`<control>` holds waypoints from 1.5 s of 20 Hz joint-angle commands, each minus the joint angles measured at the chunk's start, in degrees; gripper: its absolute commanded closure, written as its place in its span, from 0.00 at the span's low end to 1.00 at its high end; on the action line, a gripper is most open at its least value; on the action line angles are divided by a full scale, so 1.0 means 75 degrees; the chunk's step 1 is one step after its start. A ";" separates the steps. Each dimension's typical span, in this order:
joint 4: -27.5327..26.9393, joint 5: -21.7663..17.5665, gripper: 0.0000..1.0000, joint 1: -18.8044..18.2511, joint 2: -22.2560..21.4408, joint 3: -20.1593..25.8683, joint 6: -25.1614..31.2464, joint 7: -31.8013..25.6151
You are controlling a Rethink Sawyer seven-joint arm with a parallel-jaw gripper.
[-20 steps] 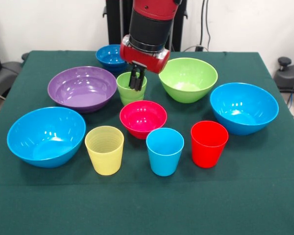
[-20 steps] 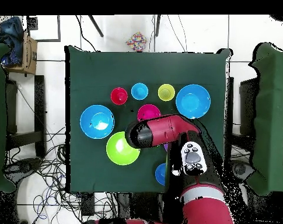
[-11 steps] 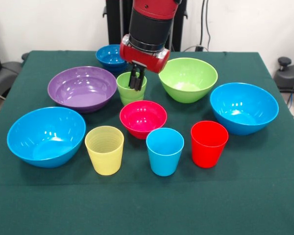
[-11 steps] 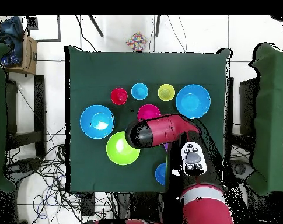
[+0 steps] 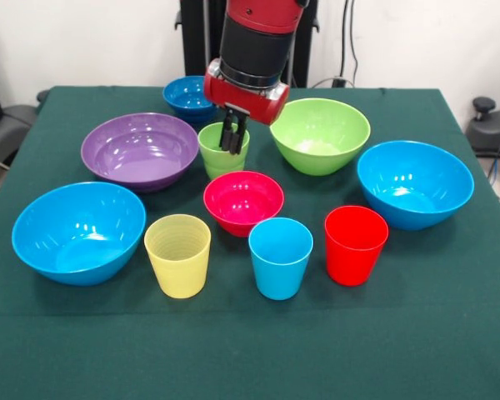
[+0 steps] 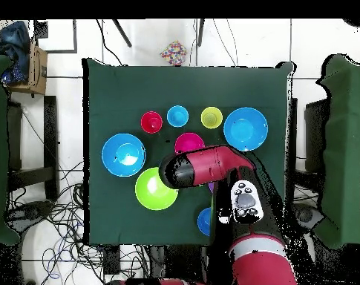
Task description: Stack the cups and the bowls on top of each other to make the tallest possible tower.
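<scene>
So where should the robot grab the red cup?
Probably by the rim of the red cup, coming straight down from above. It stands upright with its mouth open, so one finger could go inside and one outside the thin wall. The blue cup stands close beside it, so a sideways grab looks cramped.

You see a worktop covered in dark green cloth point(image 5: 450, 333), its fabric creased along the near edge. Behind it in the front view stands a plain white wall point(image 5: 83, 42), with thin black cables point(image 5: 347, 42) hanging down it. From overhead, the worktop point(image 6: 116, 89) sits on a white tiled floor point(image 6: 138, 41), where loose dark cables point(image 6: 56, 215) lie tangled at one side. A brown cardboard box point(image 6: 36, 65) sits near one corner, and a small multi-coloured patterned object point(image 6: 174, 53) lies on the floor just beyond the worktop's edge.
</scene>
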 commanded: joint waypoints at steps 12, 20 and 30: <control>-0.0251 0.0217 1.00 0.0123 0.0680 0.0573 0.0898 -0.0508; -0.0393 -0.0015 1.00 0.0257 0.0609 0.0443 0.0656 -0.0472; -0.0371 -0.0002 1.00 0.0276 0.0591 0.0378 0.0588 -0.0404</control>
